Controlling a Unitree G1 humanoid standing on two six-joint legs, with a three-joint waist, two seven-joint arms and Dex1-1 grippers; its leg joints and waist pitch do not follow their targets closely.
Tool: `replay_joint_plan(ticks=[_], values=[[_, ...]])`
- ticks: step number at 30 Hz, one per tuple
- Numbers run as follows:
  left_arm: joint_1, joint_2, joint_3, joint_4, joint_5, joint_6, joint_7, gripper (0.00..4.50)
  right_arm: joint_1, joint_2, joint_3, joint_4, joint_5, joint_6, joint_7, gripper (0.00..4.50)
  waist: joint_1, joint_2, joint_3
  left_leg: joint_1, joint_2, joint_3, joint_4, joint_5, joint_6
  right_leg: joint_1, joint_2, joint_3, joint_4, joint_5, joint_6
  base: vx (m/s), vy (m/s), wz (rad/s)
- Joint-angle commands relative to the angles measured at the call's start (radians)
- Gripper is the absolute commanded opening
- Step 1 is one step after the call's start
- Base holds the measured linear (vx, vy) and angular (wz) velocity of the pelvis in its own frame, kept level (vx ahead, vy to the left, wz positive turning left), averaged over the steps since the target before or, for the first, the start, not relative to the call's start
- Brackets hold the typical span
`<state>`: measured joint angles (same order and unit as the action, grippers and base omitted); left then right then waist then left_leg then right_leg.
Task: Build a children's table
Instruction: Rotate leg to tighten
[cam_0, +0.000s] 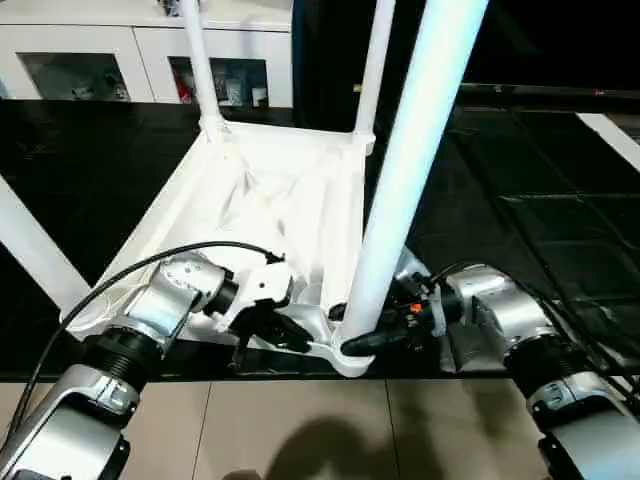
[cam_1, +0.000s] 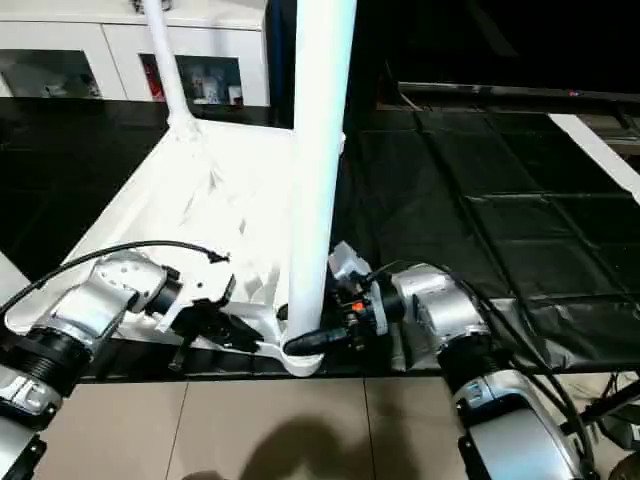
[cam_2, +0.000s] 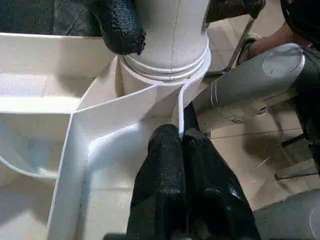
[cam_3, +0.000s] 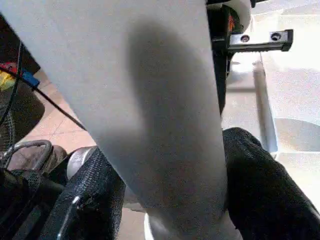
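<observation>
The children's table lies upside down on a black mat, its ribbed white underside facing up. Two legs stand in the far corner sockets and a third rises at the near left. The fourth leg stands in the near right corner socket. My right gripper is shut around this leg just above the socket, a finger on each side. My left gripper is shut on the top's thin rim wall right beside that socket.
A white cabinet with glass doors stands at the back left. The black mat stretches off to the right, with a white strip at its far right. Beige tiled floor lies in front. A black cable arcs over my left forearm.
</observation>
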<state>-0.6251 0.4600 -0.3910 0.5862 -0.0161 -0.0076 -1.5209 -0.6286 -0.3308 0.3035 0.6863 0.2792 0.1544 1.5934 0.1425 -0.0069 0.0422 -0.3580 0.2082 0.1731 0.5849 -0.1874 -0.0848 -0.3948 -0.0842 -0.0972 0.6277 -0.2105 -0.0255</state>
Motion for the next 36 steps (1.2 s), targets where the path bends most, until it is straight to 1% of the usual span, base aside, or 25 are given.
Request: replay_joint_plan(ticks=[1, 6, 7, 9, 12, 14, 15, 16, 17, 19, 20, 21, 22, 23, 24, 25, 26, 27, 28, 29, 30, 31, 34, 35, 36], values=[[-0.012, -0.003, -0.021, 0.018, 0.023, -0.006, 0.000, 0.00, 0.003, -0.012, 0.031, -0.013, 0.026, 0.024, 0.021, 2.47, -0.007, 0.009, -0.064, 0.007, 0.033, -0.003, -0.062, -0.143, 0.045, 0.057, -0.066, 0.057, -0.063, -0.016, -0.253, 0.000, 0.000, 0.00], [-0.016, -0.012, -0.005, 0.031, 0.016, 0.008, 0.022, 0.00, 0.011, -0.011, 0.032, -0.018, 0.030, 0.032, 0.021, 2.33, -0.007, 0.010, -0.063, 0.006, 0.033, -0.004, -0.063, -0.157, 0.038, 0.057, -0.068, 0.057, -0.065, -0.050, -0.247, 0.000, 0.000, 0.00], [-0.019, -0.016, 0.000, 0.037, 0.016, 0.013, 0.033, 0.00, 0.013, -0.005, 0.022, -0.015, 0.023, 0.030, 0.021, 2.33, -0.006, 0.012, -0.063, 0.007, 0.033, -0.004, -0.063, -0.159, 0.038, 0.056, -0.067, 0.057, -0.066, -0.051, -0.246, 0.000, 0.000, 0.00], [-0.035, -0.031, 0.017, 0.067, 0.017, 0.028, 0.076, 0.00, 0.022, 0.014, -0.011, -0.006, 0.004, 0.025, 0.007, 2.32, -0.007, 0.011, -0.062, 0.008, 0.033, -0.003, -0.063, -0.164, 0.036, 0.055, -0.067, 0.058, -0.068, -0.057, -0.246, 0.000, 0.000, 0.00], [-0.055, -0.048, 0.043, 0.103, 0.015, 0.057, 0.136, 0.00, 0.032, 0.029, -0.033, 0.001, 0.001, 0.016, -0.075, 2.30, -0.006, 0.012, -0.059, 0.010, 0.032, -0.003, -0.065, -0.189, 0.025, 0.054, -0.068, 0.058, -0.074, -0.107, -0.239, 0.000, 0.000, 0.00], [-0.070, -0.066, 0.074, 0.122, -0.007, 0.092, 0.175, 0.00, 0.031, 0.050, -0.050, 0.029, -0.019, 0.006, -0.190, 2.26, -0.008, 0.014, -0.055, 0.010, 0.030, -0.003, -0.068, -0.215, 0.014, 0.053, -0.069, 0.057, -0.081, -0.177, -0.220, 0.000, 0.000, 0.00], [-0.081, -0.079, 0.093, 0.132, -0.022, 0.116, 0.200, 0.00, 0.025, 0.072, -0.064, 0.054, -0.037, 0.001, -0.290, 2.23, -0.012, 0.012, -0.050, 0.011, 0.029, -0.005, -0.072, -0.242, 0.001, 0.053, -0.072, 0.057, -0.089, -0.251, -0.202, 0.000, 0.000, 0.00], [-0.081, -0.079, 0.093, 0.132, -0.022, 0.116, 0.200, 0.00, 0.025, 0.072, -0.064, 0.054, -0.037, 0.001, -0.290, 2.23, -0.013, 0.008, -0.049, 0.012, 0.028, -0.006, -0.073, -0.251, -0.006, 0.053, -0.074, 0.057, -0.094, -0.292, -0.189, 0.000, 0.000, 0.00], [-0.087, -0.086, 0.099, 0.139, -0.026, 0.126, 0.215, 0.00, 0.021, 0.086, -0.073, 0.068, -0.044, 0.002, -0.344, 2.21, -0.021, 0.007, -0.049, 0.008, 0.026, -0.011, -0.076, -0.260, -0.014, 0.057, -0.076, 0.056, -0.097, -0.350, -0.165, 0.000, 0.000, 0.00], [-0.106, -0.103, 0.113, 0.162, -0.023, 0.140, 0.266, 0.00, 0.004, 0.135, -0.101, 0.102, -0.055, 0.016, -0.476, 2.15, -0.043, 0.008, -0.047, 0.003, 0.025, -0.016, -0.080, -0.268, -0.023, 0.055, -0.076, 0.054, -0.101, -0.391, -0.147, 0.000, 0.000, 0.00], [-0.113, -0.111, 0.119, 0.173, -0.021, 0.149, 0.289, 0.00, -0.003, 0.156, -0.112, 0.113, -0.060, 0.023, -0.524, 2.14, -0.047, 0.008, -0.049, 0.003, 0.025, -0.018, -0.080, -0.268, -0.024, 0.056, -0.076, 0.054, -0.101, -0.392, -0.146, 0.000, 0.000, 0.00], [-0.120, -0.117, 0.124, 0.182, -0.019, 0.155, 0.310, 0.00, -0.010, 0.172, -0.121, 0.122, -0.065, 0.029, -0.564, 2.14, -0.057, 0.004, -0.050, -0.006, 0.023, -0.019, -0.080, -0.245, -0.022, 0.063, -0.074, 0.053, -0.098, -0.369, -0.142, 0.000, 0.000, 0.00], [-0.126, -0.123, 0.129, 0.191, -0.016, 0.157, 0.323, 0.00, -0.013, 0.182, -0.128, 0.126, -0.071, 0.032, -0.586, 2.13, -0.058, 0.006, -0.049, -0.006, 0.022, -0.020, -0.080, -0.239, -0.020, 0.062, -0.074, 0.053, -0.098, -0.365, -0.142, 0.000, 0.000, 0.00], [-0.144, -0.141, 0.140, 0.214, -0.007, 0.168, 0.383, 0.00, -0.034, 0.228, -0.152, 0.156, -0.079, 0.042, -0.712, 2.12, -0.067, 0.007, -0.050, 0.000, 0.021, -0.017, -0.077, -0.235, -0.018, 0.054, -0.071, 0.056, -0.098, -0.337, -0.156, 0.000, 0.000, 0.00], [-0.162, -0.160, 0.155, 0.237, -0.003, 0.180, 0.450, 0.00, -0.049, 0.271, -0.169, 0.179, -0.088, 0.044, -0.825, 2.11, -0.071, 0.003, -0.050, 0.001, 0.020, -0.016, -0.077, -0.237, -0.019, 0.052, -0.071, 0.056, -0.099, -0.335, -0.161, 0.000, 0.000, 0.00], [-0.171, -0.171, 0.164, 0.248, -0.001, 0.187, 0.485, 0.00, -0.056, 0.291, -0.176, 0.188, -0.093, 0.042, -0.876, 2.11, -0.077, 0.006, -0.051, 0.002, 0.018, -0.016, -0.076, -0.228, -0.027, 0.052, -0.070, 0.056, -0.097, -0.336, -0.161, 0.000, 0.000, 0.00], [-0.177, -0.178, 0.171, 0.256, -0.002, 0.191, 0.507, 0.00, -0.057, 0.305, -0.177, 0.191, -0.098, 0.038, -0.907, 2.11, -0.078, 0.006, -0.052, 0.001, 0.017, -0.017, -0.076, -0.223, -0.026, 0.054, -0.071, 0.056, -0.097, -0.335, -0.160, 0.000, 0.000, 0.00], [-0.189, -0.194, 0.186, 0.274, -0.003, 0.198, 0.560, 0.00, -0.060, 0.334, -0.181, 0.199, -0.106, 0.029, -0.974, 2.11, -0.079, 0.003, -0.054, -0.004, 0.017, -0.016, -0.075, -0.189, -0.022, 0.057, -0.069, 0.057, -0.093, -0.297, -0.159, 0.000, 0.000, 0.00], [-0.196, -0.202, 0.193, 0.283, -0.004, 0.200, 0.583, 0.00, -0.060, 0.351, -0.187, 0.203, -0.106, 0.028, -1.009, 2.11, -0.079, 0.005, -0.053, -0.002, 0.016, -0.013, -0.074, -0.185, -0.017, 0.053, -0.067, 0.057, -0.096, -0.283, -0.162, 0.000, 0.000, 0.00], [-0.205, -0.214, 0.202, 0.297, -0.007, 0.203, 0.611, 0.00, -0.062, 0.376, -0.197, 0.212, -0.108, 0.024, -1.058, 2.11, -0.079, 0.004, -0.054, 0.000, 0.016, -0.011, -0.072, -0.173, -0.010, 0.052, -0.067, 0.059, -0.092, -0.238, -0.173, 0.000, 0.000, 0.00], [-0.213, -0.228, 0.213, 0.308, -0.009, 0.207, 0.648, 0.00, -0.063, 0.407, -0.207, 0.223, -0.113, 0.012, -1.114, 2.10, -0.078, 0.004, -0.056, -0.002, 0.016, -0.012, -0.072, -0.168, -0.008, 0.055, -0.068, 0.059, -0.090, -0.227, -0.176, 0.000, 0.000, 0.00], [-0.219, -0.237, 0.217, 0.315, -0.008, 0.208, 0.666, 0.00, -0.066, 0.424, -0.210, 0.234, -0.119, 0.011, -1.144, 2.10, -0.077, 0.007, -0.056, 0.001, 0.017, -0.010, -0.073, -0.161, -0.004, 0.053, -0.066, 0.059, -0.089, -0.199, -0.183, 0.000, 0.000, 0.00], [-0.226, -0.250, 0.223, 0.323, -0.008, 0.209, 0.686, 0.00, -0.071, 0.442, -0.222, 0.246, -0.109, 0.013, -1.157, 2.10, -0.078, 0.008, -0.057, 0.002, 0.017, -0.009, -0.073, -0.158, 0.007, 0.055, -0.064, 0.059, -0.087, -0.154, -0.199, 0.000, 0.000, 0.00], [-0.229, -0.253, 0.225, 0.326, -0.007, 0.206, 0.687, 0.00, -0.072, 0.443, -0.227, 0.245, -0.110, 0.010, -1.155, 2.10, -0.077, 0.011, -0.056, 0.002, 0.017, -0.007, -0.073, -0.164, 0.015, 0.056, -0.063, 0.060, -0.087, -0.134, -0.207, 0.000, 0.000, 0.00], [-0.233, -0.257, 0.226, 0.334, -0.004, 0.203, 0.689, 0.00, -0.074, 0.446, -0.242, 0.243, -0.104, 0.005, -1.155, 2.43, -0.076, 0.010, -0.056, 0.002, 0.018, -0.007, -0.072, -0.164, 0.017, 0.057, -0.064, 0.060, -0.088, -0.130, -0.208, 0.000, 0.000, 0.00]])
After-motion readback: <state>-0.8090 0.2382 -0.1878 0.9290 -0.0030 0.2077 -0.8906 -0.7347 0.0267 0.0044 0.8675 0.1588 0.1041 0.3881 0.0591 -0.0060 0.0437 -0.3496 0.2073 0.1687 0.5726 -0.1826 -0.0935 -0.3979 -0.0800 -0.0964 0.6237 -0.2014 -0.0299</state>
